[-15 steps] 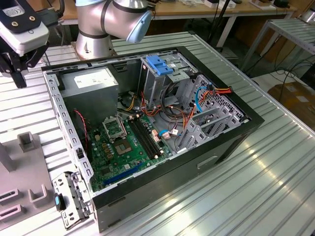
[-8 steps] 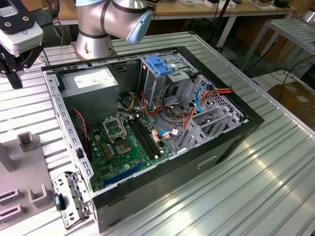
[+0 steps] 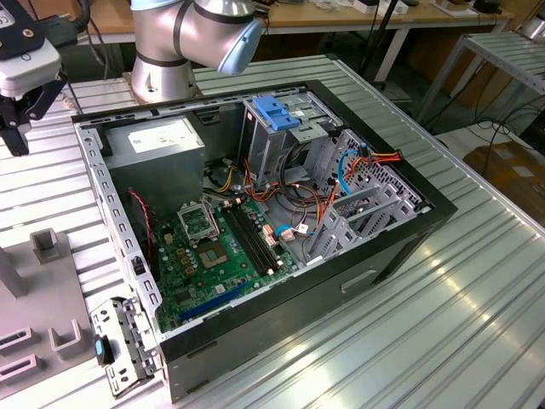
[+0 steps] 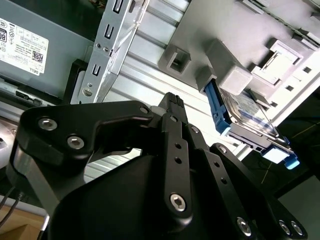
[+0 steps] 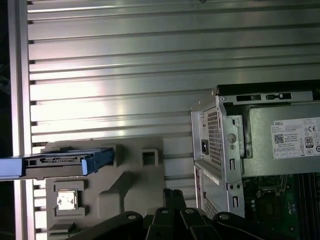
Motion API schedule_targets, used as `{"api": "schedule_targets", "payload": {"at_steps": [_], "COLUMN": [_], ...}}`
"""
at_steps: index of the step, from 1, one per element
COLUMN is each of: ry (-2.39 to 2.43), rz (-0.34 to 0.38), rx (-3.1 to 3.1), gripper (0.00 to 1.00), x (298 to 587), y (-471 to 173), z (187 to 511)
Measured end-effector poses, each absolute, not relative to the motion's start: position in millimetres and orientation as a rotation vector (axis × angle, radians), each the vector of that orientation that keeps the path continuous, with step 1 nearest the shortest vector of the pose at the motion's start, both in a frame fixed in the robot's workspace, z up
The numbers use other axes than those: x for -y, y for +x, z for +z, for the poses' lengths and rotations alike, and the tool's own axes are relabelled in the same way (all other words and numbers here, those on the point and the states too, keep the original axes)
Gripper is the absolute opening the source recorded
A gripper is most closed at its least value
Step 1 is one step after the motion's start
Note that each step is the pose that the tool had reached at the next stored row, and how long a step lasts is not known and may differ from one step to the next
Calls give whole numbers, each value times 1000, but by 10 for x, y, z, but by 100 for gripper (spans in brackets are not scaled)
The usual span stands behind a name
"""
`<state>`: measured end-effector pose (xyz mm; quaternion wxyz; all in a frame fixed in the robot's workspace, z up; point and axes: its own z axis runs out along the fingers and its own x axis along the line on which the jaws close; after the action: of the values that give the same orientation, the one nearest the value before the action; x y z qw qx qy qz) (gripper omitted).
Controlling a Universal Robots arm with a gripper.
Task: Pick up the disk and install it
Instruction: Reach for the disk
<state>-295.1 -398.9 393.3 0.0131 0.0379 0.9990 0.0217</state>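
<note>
The disk (image 5: 52, 165) stands on its edge in a grey holder block (image 5: 127, 182), with blue rails at its ends. In the second wrist view the disk (image 4: 248, 116) sits at the block's (image 4: 235, 35) far side. My gripper (image 5: 173, 194) hangs over the ribbed table between the block and the computer case, apart from the disk, and holds nothing. Its black fingers (image 4: 172, 102) look shut. In the exterior view the gripper (image 3: 17, 136) is at the upper left, outside the case.
The open computer case (image 3: 434, 209) lies on the ribbed metal table (image 3: 477, 298). Inside are a metal drive cage with a blue latch (image 3: 277, 115), a grey power supply (image 3: 162, 141), a green motherboard (image 3: 217, 256) and loose cables. The arm's base (image 3: 166, 51) stands behind the case.
</note>
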Motion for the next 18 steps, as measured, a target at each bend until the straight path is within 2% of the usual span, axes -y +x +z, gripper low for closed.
{"api": "schedule_targets", "payload": {"at_steps": [18], "ry": [118], "rz": [68], "rx": [-3112], "gripper": [11], "x": [3989], "y": [-3163], "z": [3933]}}
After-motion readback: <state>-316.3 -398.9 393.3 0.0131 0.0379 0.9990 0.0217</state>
